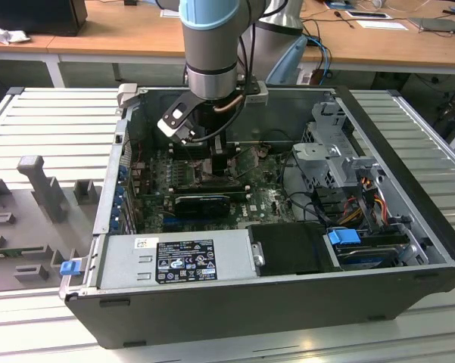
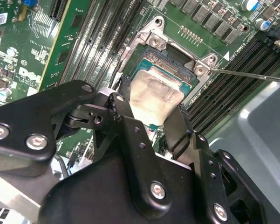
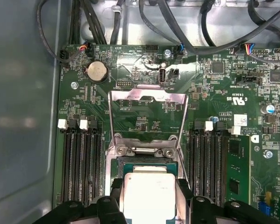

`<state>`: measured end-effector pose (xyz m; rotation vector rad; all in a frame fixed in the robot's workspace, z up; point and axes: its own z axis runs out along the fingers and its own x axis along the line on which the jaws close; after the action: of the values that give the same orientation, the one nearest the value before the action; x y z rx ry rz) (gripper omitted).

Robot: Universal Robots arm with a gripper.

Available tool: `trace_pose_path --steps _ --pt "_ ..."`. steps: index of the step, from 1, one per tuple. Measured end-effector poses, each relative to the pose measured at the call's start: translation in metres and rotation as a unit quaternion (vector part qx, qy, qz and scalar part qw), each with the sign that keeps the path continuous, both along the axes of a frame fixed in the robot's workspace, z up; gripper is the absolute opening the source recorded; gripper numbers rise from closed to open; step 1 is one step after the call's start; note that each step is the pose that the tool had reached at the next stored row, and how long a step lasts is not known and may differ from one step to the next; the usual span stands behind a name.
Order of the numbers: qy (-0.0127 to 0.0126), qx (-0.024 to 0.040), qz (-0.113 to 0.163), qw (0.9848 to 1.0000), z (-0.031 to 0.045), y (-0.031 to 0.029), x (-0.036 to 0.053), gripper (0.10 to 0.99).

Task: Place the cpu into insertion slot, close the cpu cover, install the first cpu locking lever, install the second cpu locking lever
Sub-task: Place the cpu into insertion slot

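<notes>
the black tool (image 2: pixel 150 111) grasps the pale silver square cpu (image 2: pixel 153 93) at the dark square insertion slot (image 2: pixel 165 59); best held level, corners matched.

We are losing part of the cpu (image 3: pixel 146 189) past the first wrist view's edge, the tool (image 3: pixel 148 198) fingers (image 3: pixel 183 190) covering its sides.

cpu (image 3: pixel 146 198), silver face up, is held above insertion slot (image 3: pixel 144 160). Black fingers (image 3: pixel 116 193) bear on two opposite cpu edges. cpu cover (image 3: pixel 172 96) stands raised at slot's hinge edge. Memory slots (image 3: pixel 79 163) flank slot on both sides.
</notes>
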<state>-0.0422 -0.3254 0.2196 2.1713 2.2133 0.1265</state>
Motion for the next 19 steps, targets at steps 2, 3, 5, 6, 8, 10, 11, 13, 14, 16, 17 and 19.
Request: trace_pose_path --steps 2,3,5,6,8,10,11,13,14,16,17,19 --pt "-0.0001 0.0001 0.0 1.0 -0.0002 0.0001 0.0 0.529" --pt "-0.0001 0.0001 0.0 1.0 -0.0003 0.0 0.0 0.529" --pt "-0.0002 0.0003 0.0 1.0 -0.0009 0.0001 0.0 0.529" --pt "-0.0001 0.0002 0.0 1.0 -0.0014 0.0001 0.0 0.529" --pt "-0.0001 0.0001 0.0 1.0 -0.0025 0.0001 0.0 0.529" --pt "-0.0001 0.0001 0.0 1.0 -0.0028 0.0001 0.0 0.529" --pt "-0.0001 0.0002 0.0 1.0 -0.003 0.0001 0.0 0.529" --pt "-0.0001 0.0002 0.0 1.0 -0.0033 0.0001 0.0 0.529" --pt "0.0 0.0004 0.0 1.0 -0.0035 0.0001 0.0 0.529" --pt "0.0 0.0005 0.0 1.0 -0.0037 0.0001 0.0 0.529" --pt "-0.0001 0.0005 0.0 1.0 -0.004 0.0001 0.0 0.529" --pt "-0.0001 0.0005 0.0 1.0 -0.0042 0.0001 0.0 0.529"
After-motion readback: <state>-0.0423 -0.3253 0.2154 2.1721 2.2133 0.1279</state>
